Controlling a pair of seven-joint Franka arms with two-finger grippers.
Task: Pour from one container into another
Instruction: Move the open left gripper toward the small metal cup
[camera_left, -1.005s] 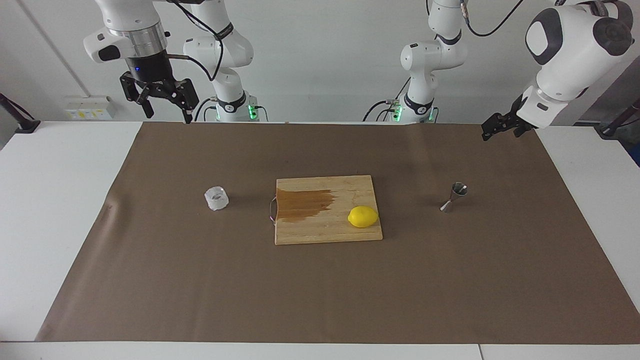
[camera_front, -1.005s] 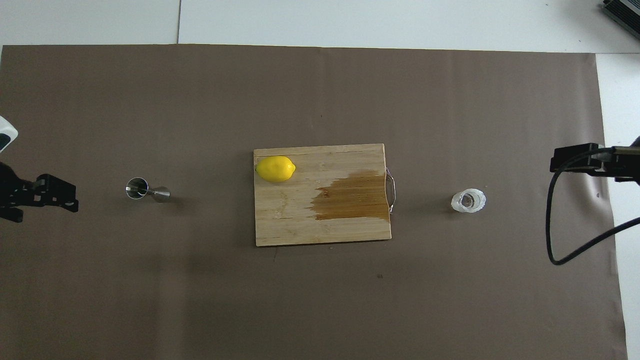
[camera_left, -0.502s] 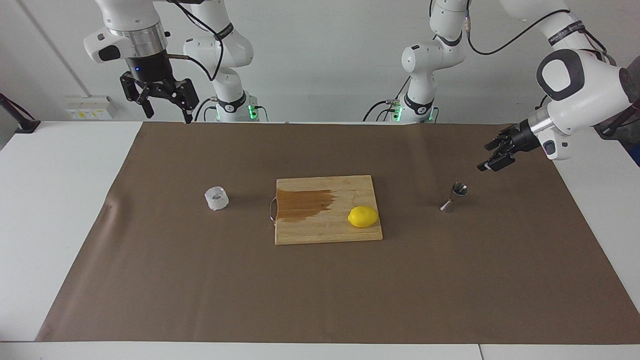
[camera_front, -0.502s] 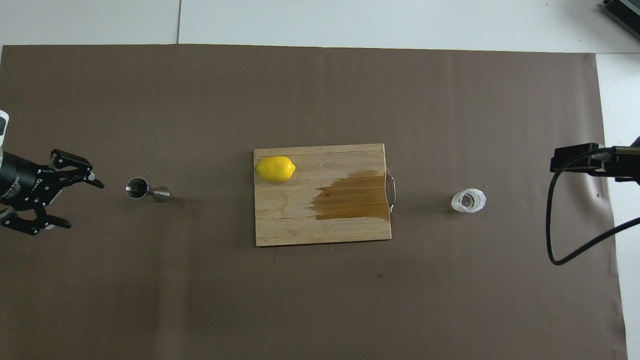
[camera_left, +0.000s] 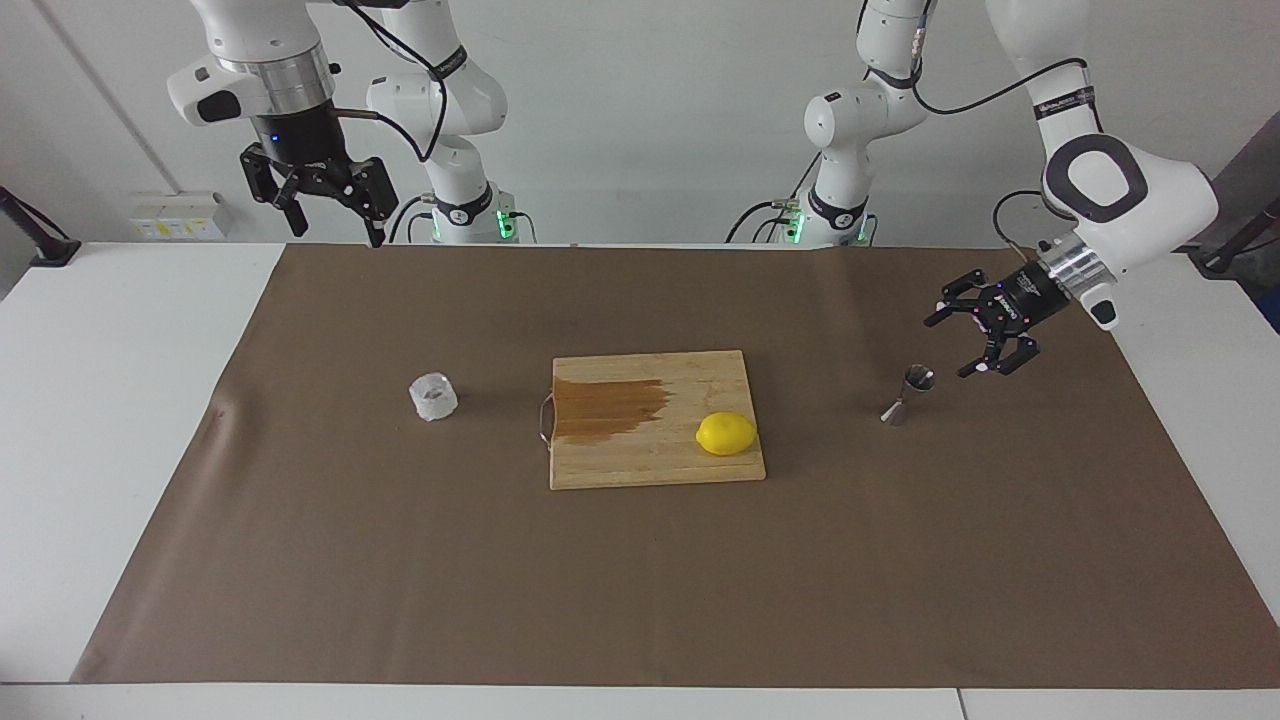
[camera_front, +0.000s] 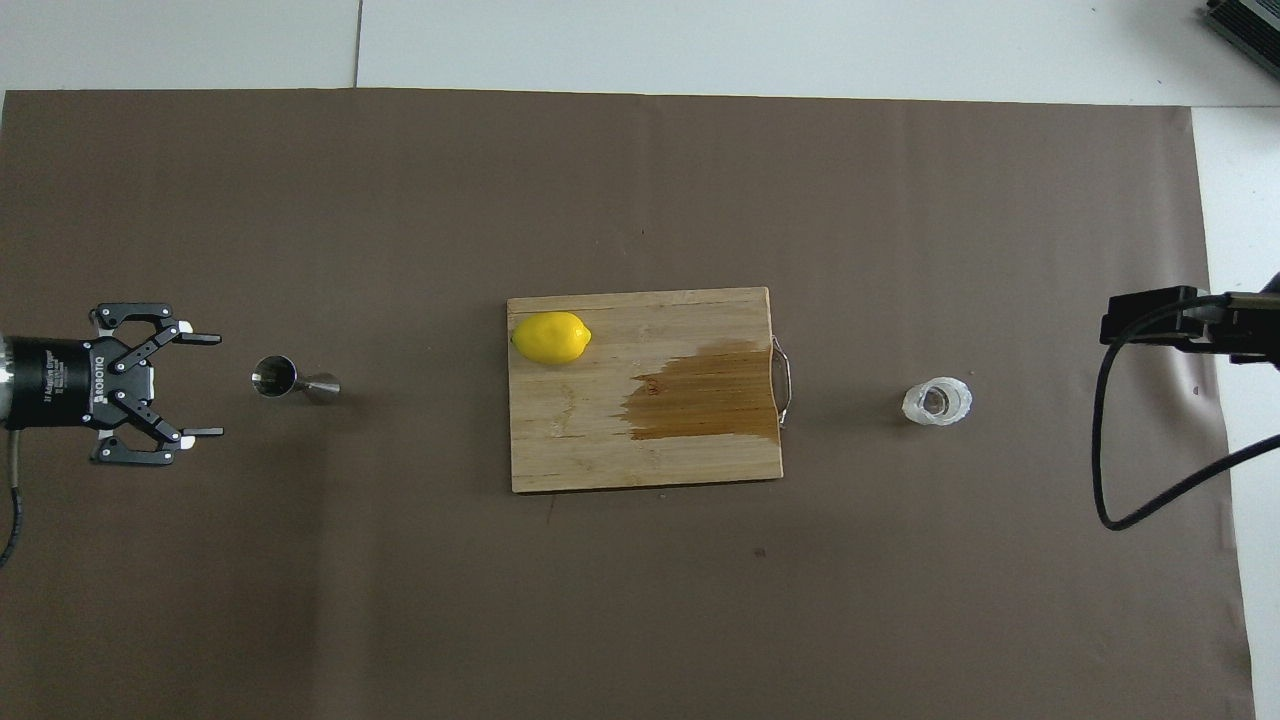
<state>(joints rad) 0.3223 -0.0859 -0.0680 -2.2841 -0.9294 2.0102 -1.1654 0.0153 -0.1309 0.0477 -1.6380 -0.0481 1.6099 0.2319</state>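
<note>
While its fingers spread wide, the left hand (camera_left: 952, 343) hovers beside the jigger (camera_left: 908, 393), empty.

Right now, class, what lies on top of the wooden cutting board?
A yellow lemon and a brown wet stain lie on the cutting board; whatever is under the lemon is hidden.

right gripper (camera_front: 1150, 318) cut off by overhead edge
</note>
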